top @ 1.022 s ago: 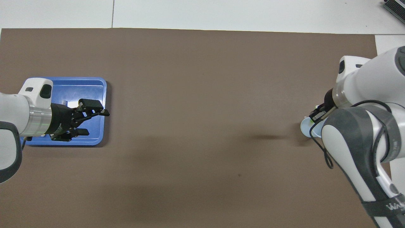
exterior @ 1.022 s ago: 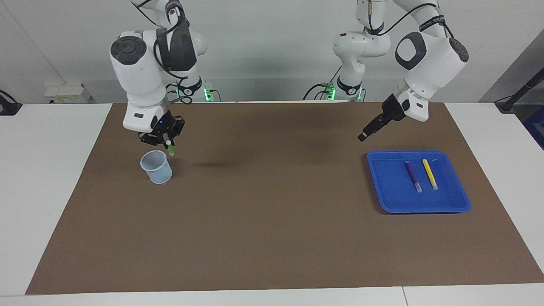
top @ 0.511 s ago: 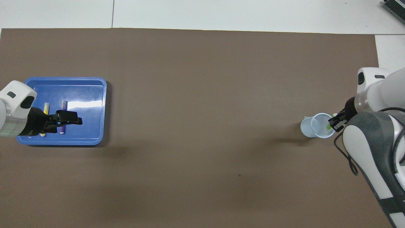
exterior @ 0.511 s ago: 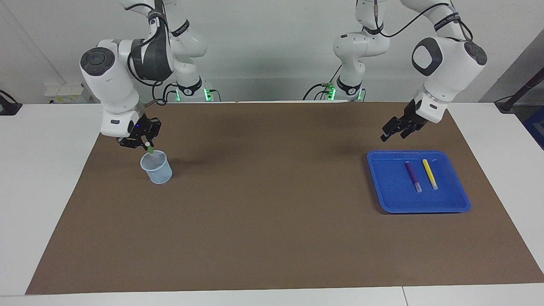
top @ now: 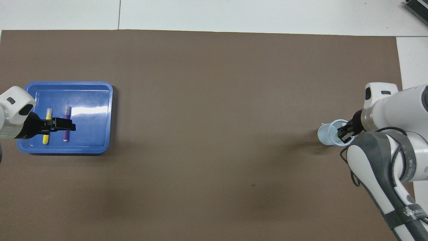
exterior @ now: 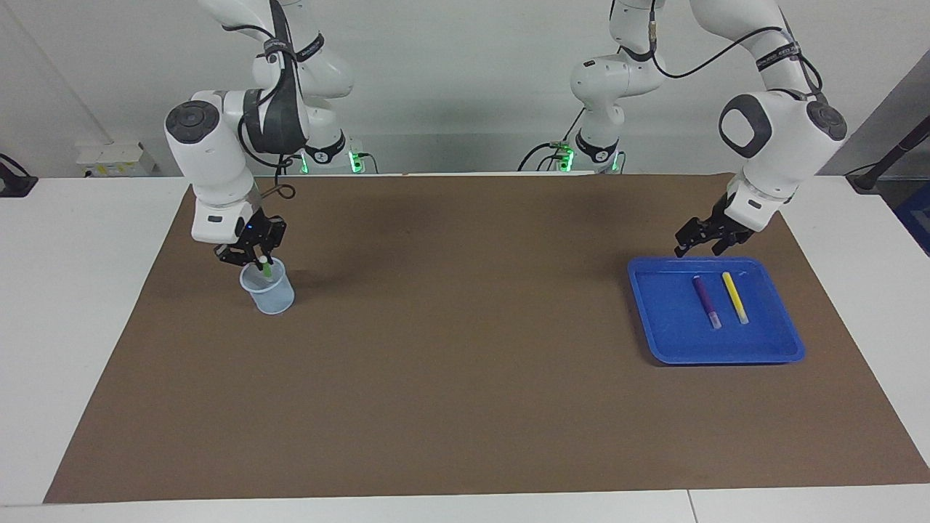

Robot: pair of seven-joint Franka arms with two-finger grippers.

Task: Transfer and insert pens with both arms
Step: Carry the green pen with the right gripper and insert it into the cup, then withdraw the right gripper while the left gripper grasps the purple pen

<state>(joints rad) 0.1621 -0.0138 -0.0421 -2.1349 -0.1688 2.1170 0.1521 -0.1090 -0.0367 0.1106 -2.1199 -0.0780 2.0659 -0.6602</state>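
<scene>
The green pen (exterior: pixel 266 268) stands nearly upright with its lower end inside the translucent cup (exterior: pixel 269 290), its pale tip pointing up, clamped between the fingertips of the right gripper (exterior: pixel 259 258), which sits directly over the cup's mouth. Seen from above, the cup (top: pixel 329 133) lies at roughly three o'clock on the brown mat (top: pixel 207 117), toward the right arm's end of the table, with the right gripper (top: pixel 343 132) covering part of its rim. The purple pen (exterior: pixel 705 301) and the yellow pen (exterior: pixel 734 297) lie flat and side by side, close but apart, in the blue tray (exterior: pixel 770 352), pale ends pointing away from the robots. In the overhead view the tray (top: pixel 97 100) lies at about nine o'clock on the mat, toward the left arm's end, with the purple pen (top: pixel 66 117) and yellow pen (top: pixel 47 115) partly covered by the left gripper (top: pixel 63 125). In the facing view the left gripper (exterior: pixel 699 243) hangs above the tray's edge nearest the robots, fingers spread, grasping nothing, clear of both pens.
</scene>
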